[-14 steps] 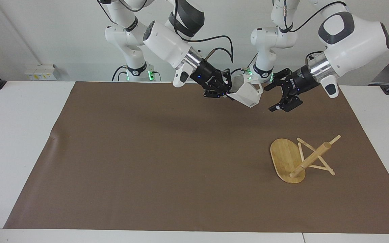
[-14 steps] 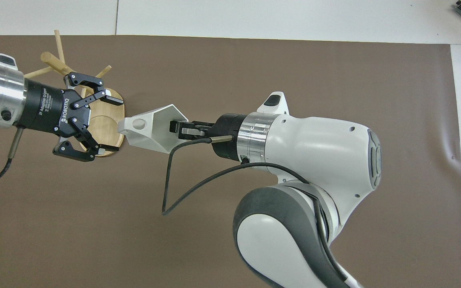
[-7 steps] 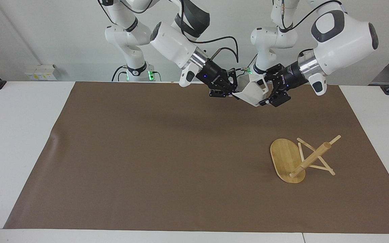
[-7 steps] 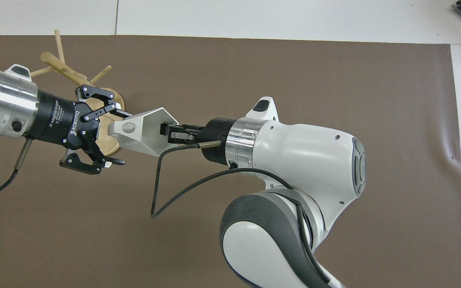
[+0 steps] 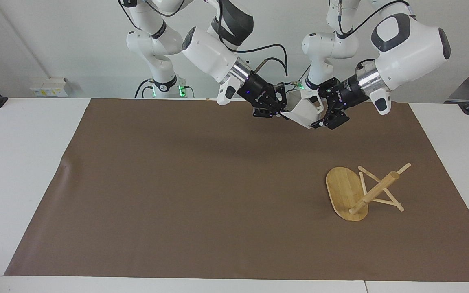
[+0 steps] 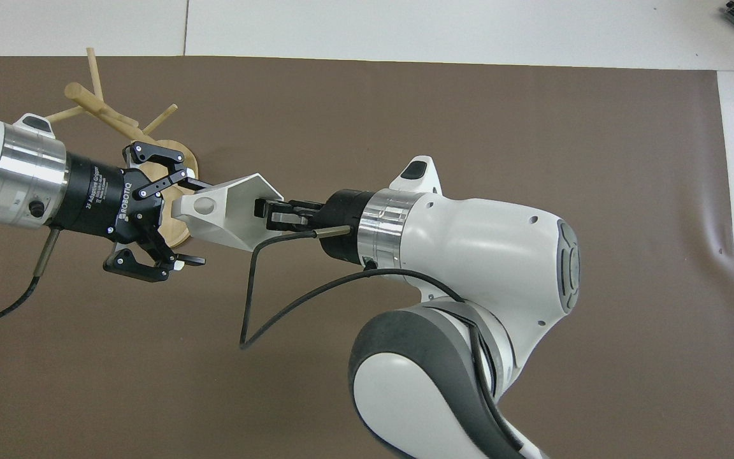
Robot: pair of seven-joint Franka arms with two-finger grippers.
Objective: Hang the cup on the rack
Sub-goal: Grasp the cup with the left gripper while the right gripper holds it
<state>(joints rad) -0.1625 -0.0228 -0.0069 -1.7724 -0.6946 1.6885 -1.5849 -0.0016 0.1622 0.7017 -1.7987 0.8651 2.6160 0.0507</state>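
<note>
Moved since a second ago: both arms have drawn together; the left end effector [image 5: 323,116], which hung apart from the cup, has come right up to it, and the right arm has moved the cup a little toward the left arm.
Cup: small matte white faceted mug with a blocky handle pierced by a round hole [image 5: 305,110], up in the air over the brown mat, tilted on its side.
Right end effector: black two-finger hand [image 5: 280,113] clamped narrow on the cup's rim, carrying it; in the overhead view its fingers [image 6: 274,215] reach into the cup's mouth.
Left end effector: spread wide, one finger [image 6: 182,183] on each side of the cup's handle end; whether the fingers touch the cup I cannot tell.
Handle: the pierced block [image 6: 204,204] points at the left end effector's palm.
Rack: light bamboo mug tree with an oval base, a thick round post and thin crossing pegs [image 5: 360,191], lying toppled on the mat toward the left arm's end of the desk, base up on its edge, post and pegs slanting down to the mat.
Cup and rack: well apart; the rack lies farther from the robots.
Mat: large brown sheet [image 5: 202,195] covering most of the white desk [image 5: 23,171].
</note>
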